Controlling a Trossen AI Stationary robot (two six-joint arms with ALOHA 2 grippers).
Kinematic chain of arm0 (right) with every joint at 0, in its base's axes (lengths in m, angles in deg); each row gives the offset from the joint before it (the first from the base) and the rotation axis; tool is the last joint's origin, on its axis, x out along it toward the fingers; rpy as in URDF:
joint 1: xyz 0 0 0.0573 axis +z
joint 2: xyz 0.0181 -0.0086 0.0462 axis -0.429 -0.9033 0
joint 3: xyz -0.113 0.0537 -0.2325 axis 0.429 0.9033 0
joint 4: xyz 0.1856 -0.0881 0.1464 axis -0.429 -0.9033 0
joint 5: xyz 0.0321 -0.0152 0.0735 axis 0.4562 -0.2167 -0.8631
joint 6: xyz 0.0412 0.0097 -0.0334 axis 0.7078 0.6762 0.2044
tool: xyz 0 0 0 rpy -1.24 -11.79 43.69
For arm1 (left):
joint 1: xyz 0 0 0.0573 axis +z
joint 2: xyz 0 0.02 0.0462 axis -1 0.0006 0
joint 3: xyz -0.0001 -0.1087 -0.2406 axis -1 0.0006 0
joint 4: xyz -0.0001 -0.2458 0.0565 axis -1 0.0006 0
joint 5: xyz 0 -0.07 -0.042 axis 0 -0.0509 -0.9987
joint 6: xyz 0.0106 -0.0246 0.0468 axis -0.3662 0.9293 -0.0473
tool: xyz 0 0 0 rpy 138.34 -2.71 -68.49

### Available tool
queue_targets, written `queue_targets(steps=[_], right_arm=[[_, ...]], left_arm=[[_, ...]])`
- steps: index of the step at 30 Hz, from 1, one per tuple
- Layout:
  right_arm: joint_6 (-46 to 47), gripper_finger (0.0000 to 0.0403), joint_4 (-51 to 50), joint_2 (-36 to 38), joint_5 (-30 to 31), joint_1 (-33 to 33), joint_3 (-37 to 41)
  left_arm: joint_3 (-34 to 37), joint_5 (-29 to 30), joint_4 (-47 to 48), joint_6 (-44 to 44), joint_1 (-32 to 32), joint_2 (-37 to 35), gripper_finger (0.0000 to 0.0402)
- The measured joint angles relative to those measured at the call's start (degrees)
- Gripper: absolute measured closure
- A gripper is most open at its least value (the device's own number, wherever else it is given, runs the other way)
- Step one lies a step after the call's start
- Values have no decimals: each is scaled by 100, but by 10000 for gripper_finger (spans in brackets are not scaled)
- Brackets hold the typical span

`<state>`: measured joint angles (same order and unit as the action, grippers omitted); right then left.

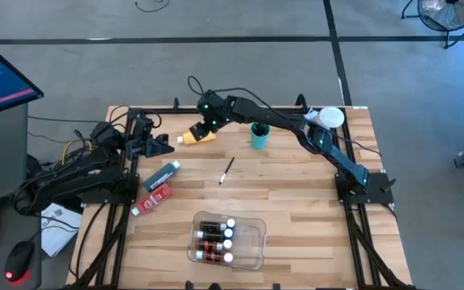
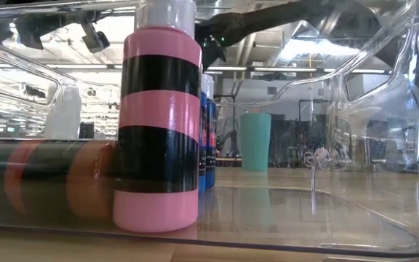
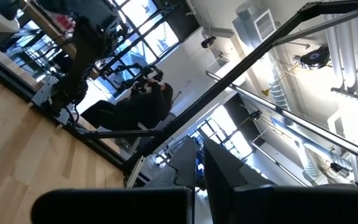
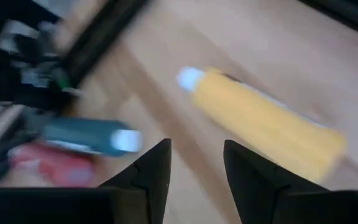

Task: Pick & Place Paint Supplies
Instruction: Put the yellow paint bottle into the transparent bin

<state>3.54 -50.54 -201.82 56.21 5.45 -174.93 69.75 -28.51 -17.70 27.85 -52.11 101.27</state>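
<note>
At the far left part of the wooden surface [image 1: 296,201], the right claw [image 1: 209,122] hovered just beside the yellow bottle [image 1: 196,137], which lay on its side. In the right wrist view its two dark fingers [image 4: 154,171] stood spread, nothing between them, with the bottle [image 4: 260,121] past the tips, white cap toward the left arm's side. The left claw [image 1: 161,145] rested at the left edge, pressed together and holding nothing.

Near it, toward the front, lay a blue-grey tube [image 1: 161,175] and a red tube [image 1: 153,199], close together. A thin dark brush [image 1: 226,171] lay alone at mid-surface. The teal cup [image 1: 259,135] stood upright just beside the right arm's forearm.

At the near edge sat the clear tray [image 1: 254,242] with several small dark-banded bottles [image 1: 214,240], white caps toward the right. From the low view one pink-and-black banded bottle [image 2: 158,124] stood upright inside the tray, others lying beside it.
</note>
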Motion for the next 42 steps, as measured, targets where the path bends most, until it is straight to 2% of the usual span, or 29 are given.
queue_targets(steps=[5, 8, 14, 23, 29, 33, 42], right_arm=[[393, 261, 659, -72, -393, -168, -15], [496, 262, 379, -118, -421, -381, 13], [322, 262, 611, -107, -376, -603, 4], [254, 270, 229, -494, -373, -212, 1], [193, 277, 554, -522, 324, -63, 0], [208, 282, 848, -522, 423, -103, 0], [263, 297, 330, -564, 821, -108, 0]], left_arm=[[0, 18, 2, 0, -74, 4, 400], [0, 47, 9, 0, -76, 11, 400], [0, 69, 11, 3, -78, 9, 400], [0, 73, 7, 103, -78, 0, 400], [0, 73, -2, 123, -82, 0, 400], [0, 71, -4, 151, -82, 0, 400], [0, 70, -13, 238, -82, -28, 400]])
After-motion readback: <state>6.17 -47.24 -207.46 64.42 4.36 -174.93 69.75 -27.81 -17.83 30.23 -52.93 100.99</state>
